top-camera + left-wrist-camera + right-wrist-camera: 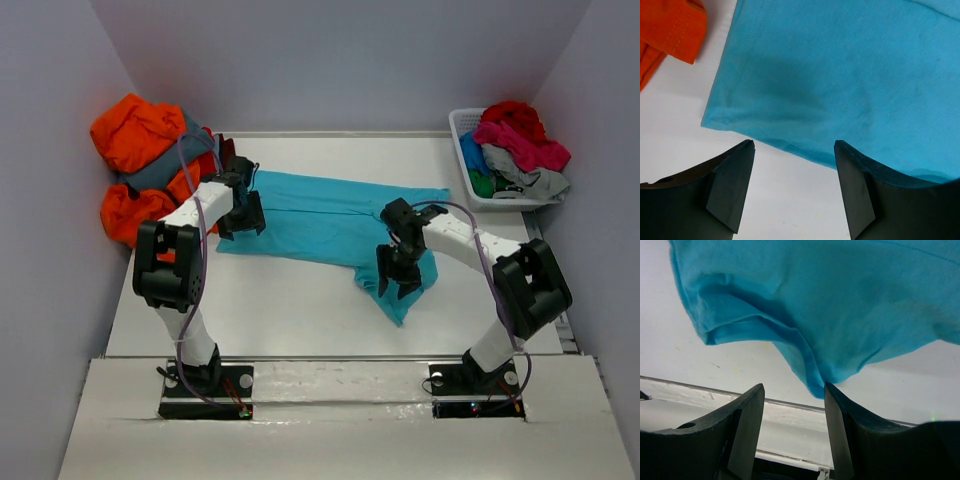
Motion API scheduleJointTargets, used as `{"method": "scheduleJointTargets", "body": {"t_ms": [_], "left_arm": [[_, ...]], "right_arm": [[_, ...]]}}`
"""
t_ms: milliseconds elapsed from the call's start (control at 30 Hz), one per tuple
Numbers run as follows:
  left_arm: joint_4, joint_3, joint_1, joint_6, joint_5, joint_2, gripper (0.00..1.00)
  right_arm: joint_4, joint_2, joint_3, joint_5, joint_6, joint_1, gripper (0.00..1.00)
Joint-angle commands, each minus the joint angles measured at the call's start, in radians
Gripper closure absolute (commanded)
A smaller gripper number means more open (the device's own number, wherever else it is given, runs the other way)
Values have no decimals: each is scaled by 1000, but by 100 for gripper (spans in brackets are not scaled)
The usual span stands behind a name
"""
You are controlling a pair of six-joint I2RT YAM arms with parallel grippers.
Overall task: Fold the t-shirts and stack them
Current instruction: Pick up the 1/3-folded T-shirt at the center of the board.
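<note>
While the turquoise t-shirt (330, 215) is spread on the white table (280, 320) between grey walls (330, 60), its left hem is overhung by the left gripper (245, 222), its near corner by the right gripper (398, 285), both unclenched.

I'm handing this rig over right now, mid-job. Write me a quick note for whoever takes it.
Left gripper: open, empty, at the left edge of the turquoise shirt.
Right gripper: open, empty, at that shirt's rumpled near-right corner.
Things: turquoise shirt spread on the table; orange and grey shirts heaped far left; more shirts in the basket far right.
Done: no neat stack visible.
Left: fold the turquoise shirt, then the rest, and stack.
</note>
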Motion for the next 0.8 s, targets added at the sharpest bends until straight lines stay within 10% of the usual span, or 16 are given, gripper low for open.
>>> {"method": "scheduleJointTargets", "body": {"t_ms": [0, 767], "left_arm": [[18, -29, -3, -13, 0, -80, 23], [12, -38, 6, -6, -10, -81, 23]], "right_arm": [[73, -60, -75, 26, 26, 27, 43], [159, -11, -150, 39, 79, 130, 58]]}}
